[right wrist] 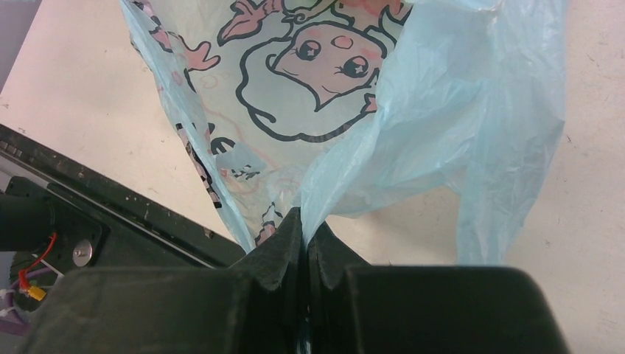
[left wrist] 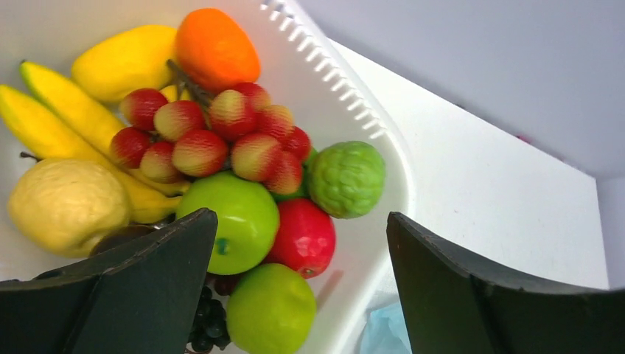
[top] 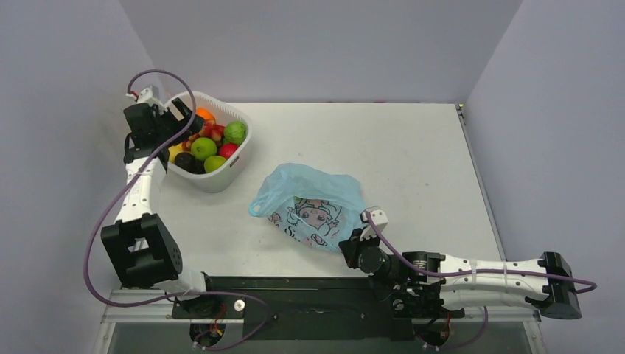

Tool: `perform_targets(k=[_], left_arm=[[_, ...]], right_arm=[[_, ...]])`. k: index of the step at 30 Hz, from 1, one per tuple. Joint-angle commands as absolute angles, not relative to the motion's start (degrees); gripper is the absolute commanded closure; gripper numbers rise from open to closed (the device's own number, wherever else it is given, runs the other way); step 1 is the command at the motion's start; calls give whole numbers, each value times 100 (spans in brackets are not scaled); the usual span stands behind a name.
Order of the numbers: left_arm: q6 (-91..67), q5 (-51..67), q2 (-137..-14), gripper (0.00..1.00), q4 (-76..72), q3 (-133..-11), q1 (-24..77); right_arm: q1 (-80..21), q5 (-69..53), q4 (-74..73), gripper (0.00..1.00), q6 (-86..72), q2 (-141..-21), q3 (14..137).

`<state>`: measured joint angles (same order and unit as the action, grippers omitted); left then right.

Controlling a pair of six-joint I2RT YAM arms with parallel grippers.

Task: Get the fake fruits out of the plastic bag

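pale blue plastic bag [top: 313, 203] lies crumpled on the table [top: 383, 140], to the right of the white basket [top: 221, 181] and nearer the arms, apart from it. the right gripper [right wrist: 304, 225] is clamped shut on a fold at the bag's near edge. the left gripper [left wrist: 298, 221] hangs over the basket, jaws spread wide, holding nothing. in the basket the orange [left wrist: 216, 46], red grape bunch [left wrist: 214, 136] and bumpy green fruit [left wrist: 346, 178] lie among bananas [left wrist: 59, 125], green apples [left wrist: 236, 217] and a red fruit [left wrist: 306, 236]; a dark round fruit [top: 184, 161] sits by its near wall.
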<state>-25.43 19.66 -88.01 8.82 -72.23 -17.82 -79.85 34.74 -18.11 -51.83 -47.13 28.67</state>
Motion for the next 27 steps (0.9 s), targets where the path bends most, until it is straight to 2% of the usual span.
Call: perform_targets(k=[1, 8, 21, 27], left_arm=[[-1828, 1553, -8225, 16, 893, -7160, -1283], [-913, 1251, -7925, 16, 1029, -7083, -129], [-415, 1025, -7222, 12, 1080, -6822, 1223], [-1215, 1892, -6538, 10, 1216, -6391, 1326]], right_arm=[[-7968, 3546, -1606, 100, -5163, -4513, 2888], [-7969, 3522, -1553, 100, -5129, -4328, 2789], [-7970, 3500, -1454, 100, -4974, -4467, 2915], [-7969, 3436, -1207, 100, -4853, -4731, 3020]])
